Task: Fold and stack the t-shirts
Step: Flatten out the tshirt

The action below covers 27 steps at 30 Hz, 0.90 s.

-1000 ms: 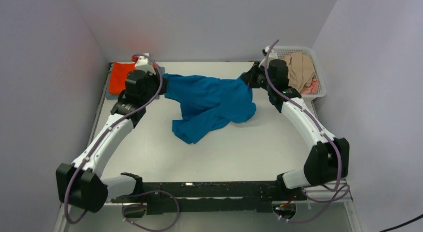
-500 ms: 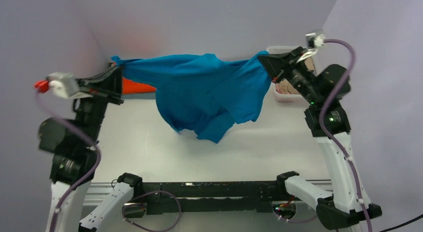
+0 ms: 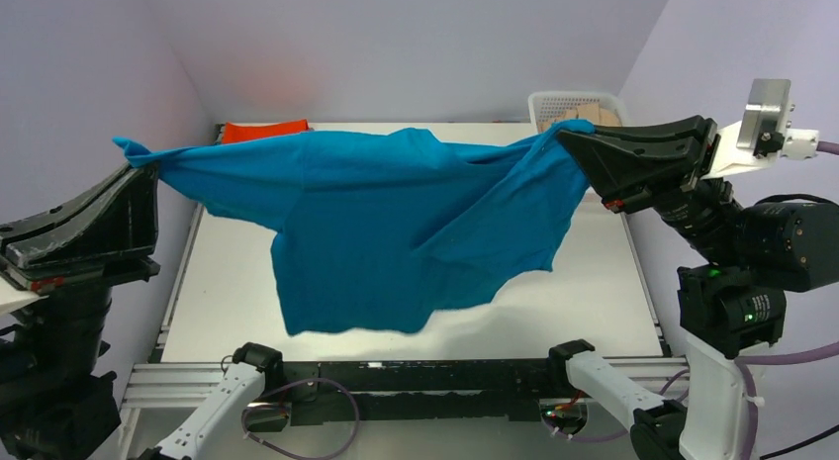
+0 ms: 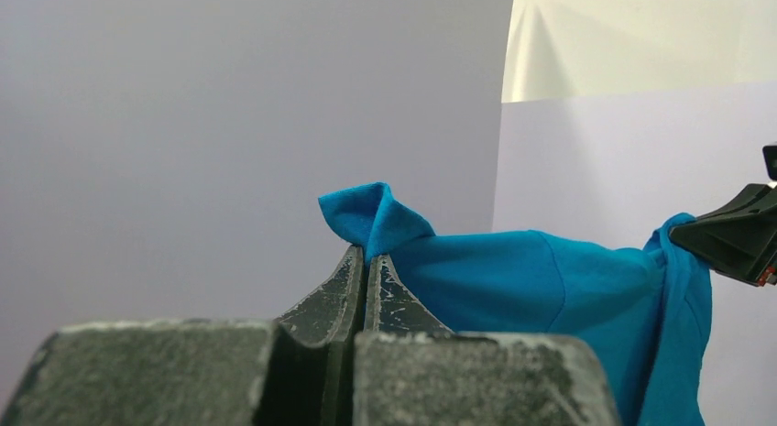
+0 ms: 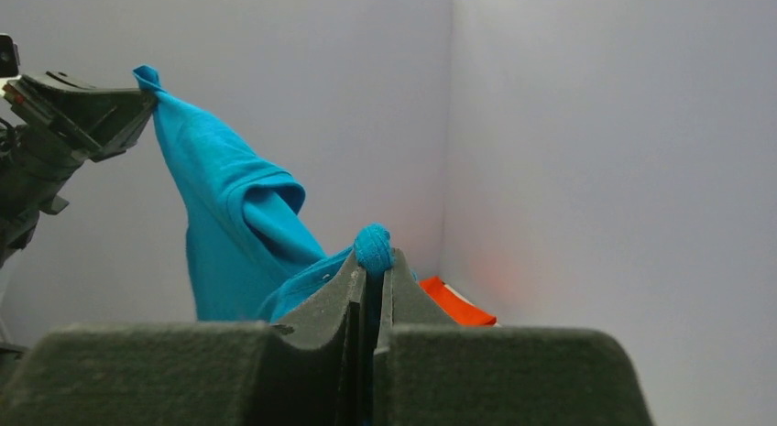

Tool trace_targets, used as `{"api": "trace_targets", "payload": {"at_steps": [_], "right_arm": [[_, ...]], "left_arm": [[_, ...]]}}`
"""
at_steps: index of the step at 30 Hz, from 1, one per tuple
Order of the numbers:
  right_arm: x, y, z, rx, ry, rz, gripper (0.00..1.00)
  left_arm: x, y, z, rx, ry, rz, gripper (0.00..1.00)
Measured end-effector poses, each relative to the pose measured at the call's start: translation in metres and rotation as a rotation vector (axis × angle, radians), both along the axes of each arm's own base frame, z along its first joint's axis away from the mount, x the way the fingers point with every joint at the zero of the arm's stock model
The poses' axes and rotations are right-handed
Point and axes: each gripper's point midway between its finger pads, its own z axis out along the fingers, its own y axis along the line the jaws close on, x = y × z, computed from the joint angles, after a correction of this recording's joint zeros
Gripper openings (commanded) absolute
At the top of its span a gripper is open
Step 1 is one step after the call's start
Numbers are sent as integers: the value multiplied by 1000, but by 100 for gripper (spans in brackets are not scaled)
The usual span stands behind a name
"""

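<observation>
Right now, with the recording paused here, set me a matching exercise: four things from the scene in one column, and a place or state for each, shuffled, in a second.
1. teal-blue cotton t-shirt
2. bright orange cotton t-shirt
3. white plastic lattice basket
4. beige cloth garment

A. at the far right corner of the white table
B. inside the basket
C. hanging stretched between the left tool and the right tool
D. at the far left corner of the table

Pairs: 1-C, 2-D, 3-A, 4-B.
</observation>
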Motion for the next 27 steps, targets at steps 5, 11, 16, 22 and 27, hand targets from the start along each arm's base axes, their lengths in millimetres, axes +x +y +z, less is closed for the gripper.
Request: {"api": "trace_targets", "payload": {"at_steps": [5,11,16,22,27], "right_arm": [[14,3,-4,-5,25,-4,0],[113,13,-54,-18,199,-114,0],[229,22,-160,-77,442,-247,0],[335,26,-371,-230,828,-356,17],[389,27,-516,-332,1077,-384,93]], "left_arm": [[9,1,5,-1,6,19,0],[139,1,-43,-40,247,200,0],[302,-5,-170,19,623,400,0],[427,-1,-416,148,1169,502,71],[465,-7,-545,208,1440,482,99]]}}
